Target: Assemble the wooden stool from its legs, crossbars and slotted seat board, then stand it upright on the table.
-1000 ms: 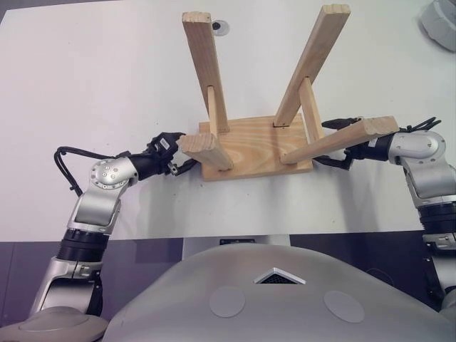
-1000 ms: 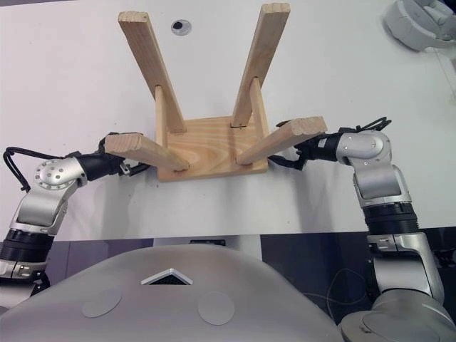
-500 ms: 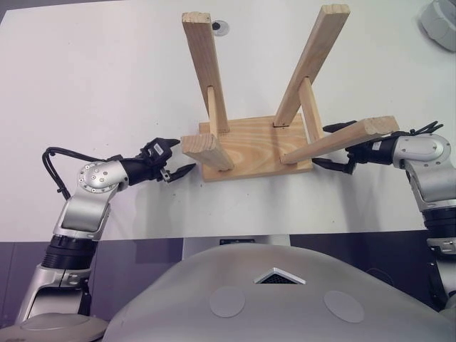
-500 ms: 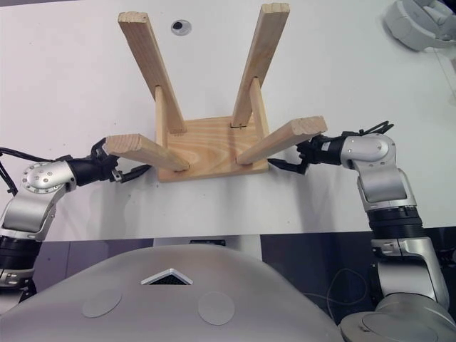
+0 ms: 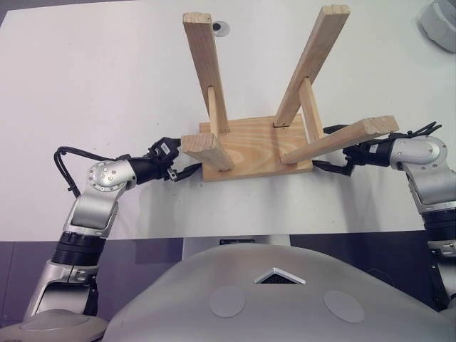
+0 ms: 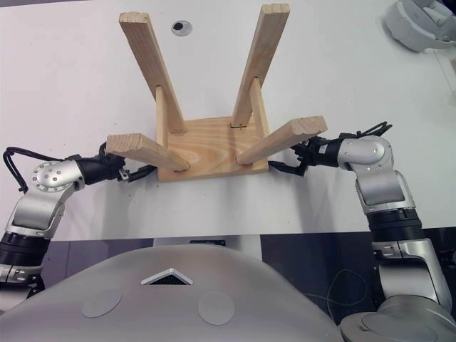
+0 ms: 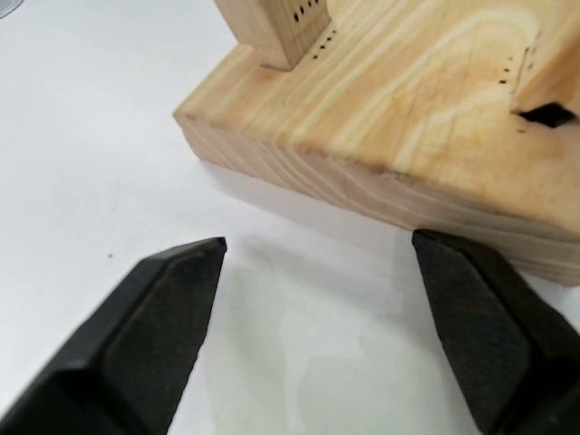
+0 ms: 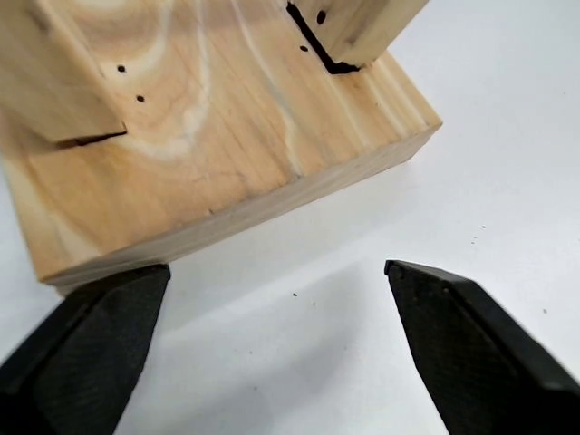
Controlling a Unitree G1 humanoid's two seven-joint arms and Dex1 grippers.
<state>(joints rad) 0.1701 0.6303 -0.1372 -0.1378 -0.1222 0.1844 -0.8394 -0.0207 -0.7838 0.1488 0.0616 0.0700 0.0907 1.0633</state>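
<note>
The wooden stool lies upside down on the white table, its seat board (image 5: 253, 146) flat and its legs (image 5: 201, 57) pointing up, with crossbars (image 5: 311, 107) between them. My left gripper (image 5: 182, 158) is open at table height by the board's left edge; in the left wrist view the left gripper (image 7: 317, 245) faces the board's (image 7: 408, 118) side with a small gap. My right gripper (image 5: 326, 148) is open at the right edge. In the right wrist view the right gripper (image 8: 276, 270) faces the side of the board (image 8: 208, 154) without touching it.
A small black round thing (image 5: 221, 27) lies on the table behind the stool. A grey-white object (image 5: 438, 21) sits at the back right corner. Bare table (image 5: 85, 85) stretches to the left, and its front edge (image 5: 320, 231) runs close before both arms.
My left gripper drew back to the left from the seat board, then came in again to its left edge. The right gripper eased slightly away and stays open by the right edge.
</note>
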